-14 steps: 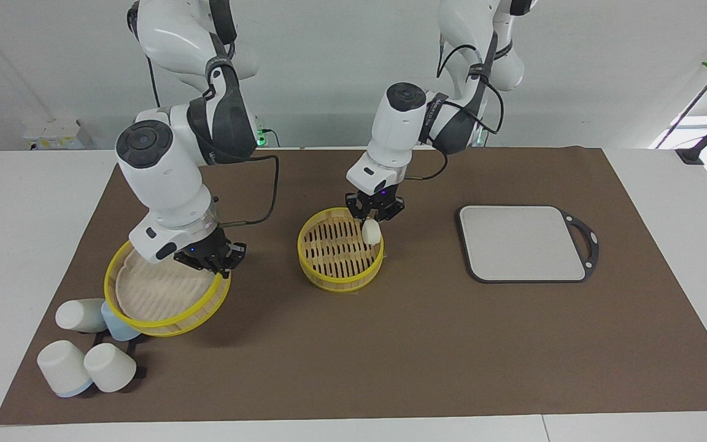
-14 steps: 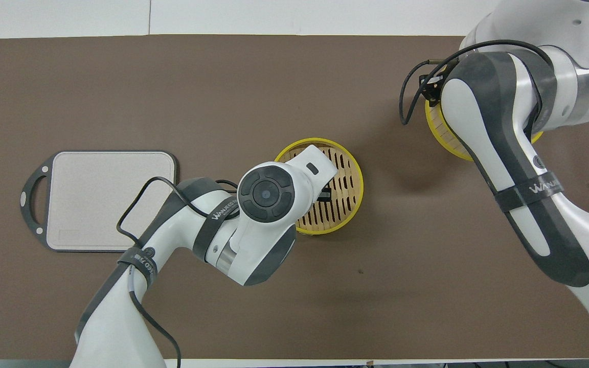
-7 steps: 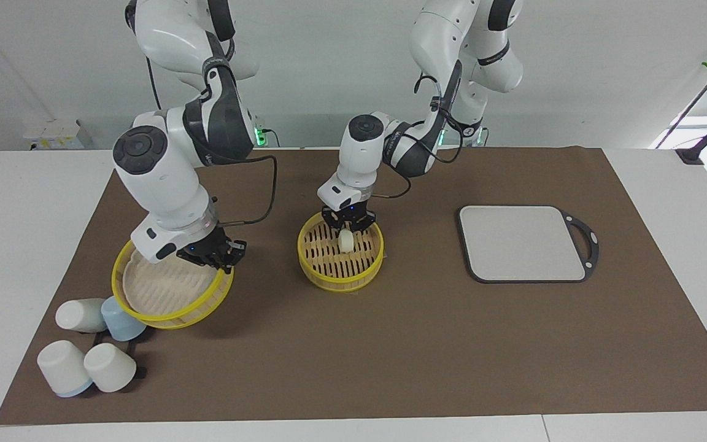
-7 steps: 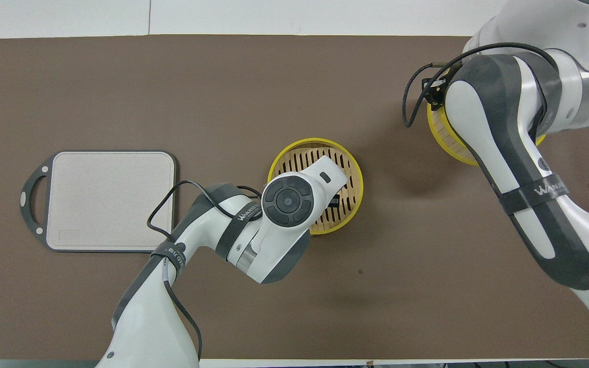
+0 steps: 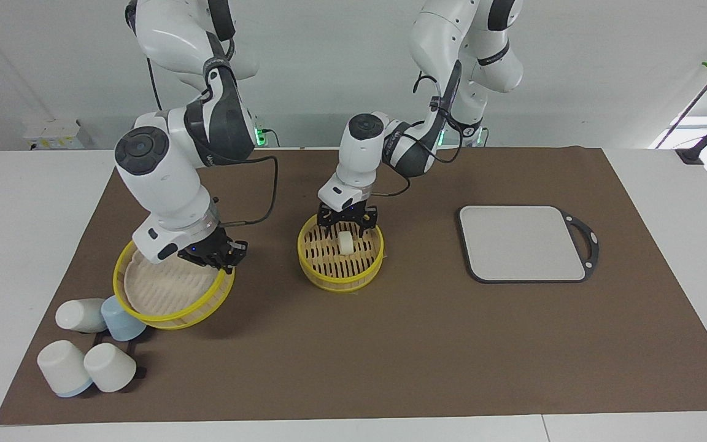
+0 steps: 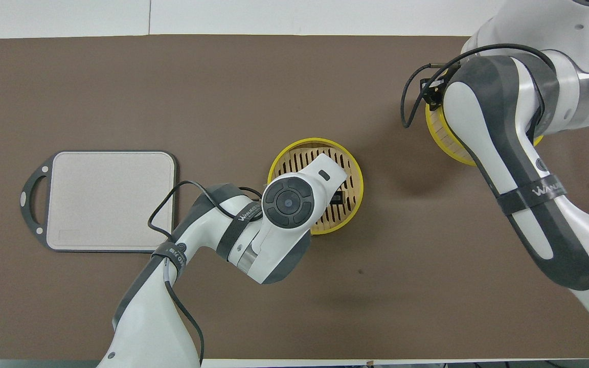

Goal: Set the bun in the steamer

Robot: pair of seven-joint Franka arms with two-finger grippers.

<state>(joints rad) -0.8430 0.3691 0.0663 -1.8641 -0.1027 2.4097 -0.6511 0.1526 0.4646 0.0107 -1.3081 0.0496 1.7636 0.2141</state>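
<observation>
The bun (image 5: 346, 242) lies on the slatted bottom of the steamer basket (image 5: 329, 279), which stands mid-table. My left gripper (image 5: 346, 231) is open just above the bun, one finger on each side of it, not holding it. In the overhead view the left arm covers the bun and the gripper; the basket's yellow rim (image 6: 315, 141) shows. My right gripper (image 5: 221, 263) is shut on the rim of the steamer lid (image 5: 163, 288) and holds it tilted above the table at the right arm's end. The right arm hides most of the lid (image 6: 440, 138) in the overhead view.
A grey square board (image 5: 522, 242) with a dark handle lies toward the left arm's end, and shows in the overhead view (image 6: 113, 199). Several white and pale blue cups (image 5: 110, 367) lie at the right arm's end, partly under the raised lid.
My left gripper carried the bun down into the basket and opened; the bun now rests on the slats. My right gripper held the lid almost still.
</observation>
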